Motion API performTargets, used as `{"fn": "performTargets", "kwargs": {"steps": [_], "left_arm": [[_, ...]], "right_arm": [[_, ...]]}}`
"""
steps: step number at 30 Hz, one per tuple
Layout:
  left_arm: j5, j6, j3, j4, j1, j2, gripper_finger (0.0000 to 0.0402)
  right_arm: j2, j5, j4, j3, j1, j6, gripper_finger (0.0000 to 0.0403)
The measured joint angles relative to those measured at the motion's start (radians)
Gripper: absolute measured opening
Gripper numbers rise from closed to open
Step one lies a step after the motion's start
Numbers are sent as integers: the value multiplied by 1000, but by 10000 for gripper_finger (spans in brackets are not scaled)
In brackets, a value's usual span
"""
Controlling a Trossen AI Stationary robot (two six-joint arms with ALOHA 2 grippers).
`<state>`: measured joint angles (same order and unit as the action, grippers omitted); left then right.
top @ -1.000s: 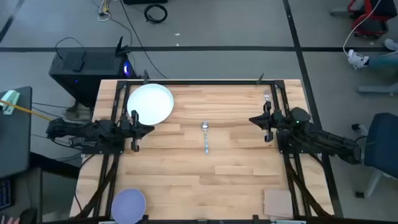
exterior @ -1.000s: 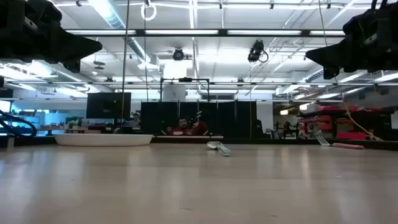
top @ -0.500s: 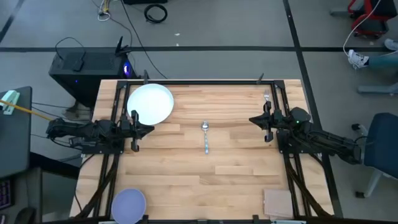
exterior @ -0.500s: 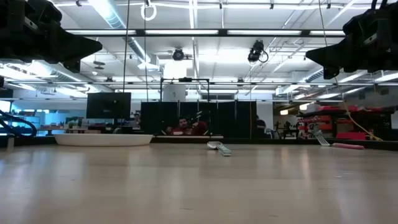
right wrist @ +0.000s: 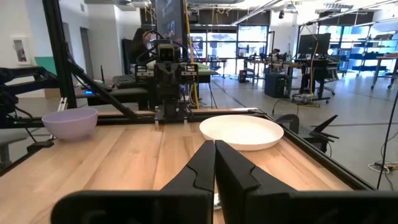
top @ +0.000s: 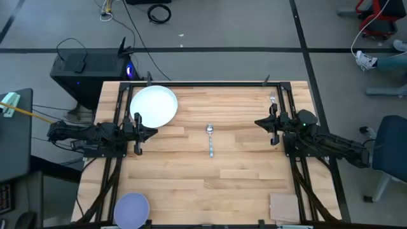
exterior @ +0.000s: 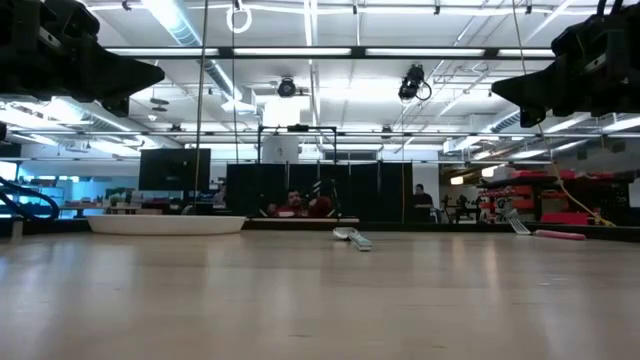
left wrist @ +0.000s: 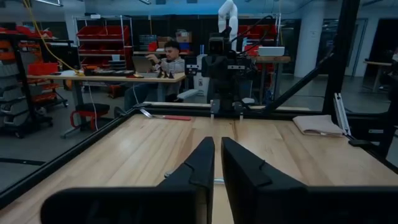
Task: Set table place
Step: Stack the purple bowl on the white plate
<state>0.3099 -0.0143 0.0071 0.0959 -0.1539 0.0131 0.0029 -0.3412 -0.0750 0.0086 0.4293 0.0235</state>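
Observation:
The white plate (top: 154, 105) lies flat at the table's far left; it also shows in the right wrist view (right wrist: 241, 132). The lavender bowl (top: 131, 208) stands at the near left corner. The silver spoon (top: 210, 139) lies in the table's middle. The red-handled fork (left wrist: 165, 116) lies by the far right rail (top: 273, 98). My left gripper (top: 152, 131) hovers shut at the left side, near the plate's near edge. My right gripper (top: 257, 123) hovers shut at the right side. Both are above the table and empty.
A tan square pad (top: 283, 207) lies at the near right corner. Black rails (top: 118, 114) run along the table's left and right sides. Bare wood lies around the spoon. A person sits at a desk beyond the table (left wrist: 166, 59).

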Motion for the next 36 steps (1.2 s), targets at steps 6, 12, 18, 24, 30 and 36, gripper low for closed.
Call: {"fn": "performTargets", "kwargs": {"steps": [6,12,18,24,30,36], "left_arm": [[0,0,0,0,0,0,35],[0,0,0,0,0,0,30],[0,0,0,0,0,0,38],[0,0,0,0,0,0,38],[0,0,0,3,0,0,30],[0,0,0,5,0,0,28]], "right_arm": [[0,0,0,0,0,0,18],[0,0,0,0,0,0,18],[0,0,0,0,0,0,18],[0,0,0,0,0,0,18],[0,0,0,0,0,0,18],[0,0,0,0,0,0,18]]}}
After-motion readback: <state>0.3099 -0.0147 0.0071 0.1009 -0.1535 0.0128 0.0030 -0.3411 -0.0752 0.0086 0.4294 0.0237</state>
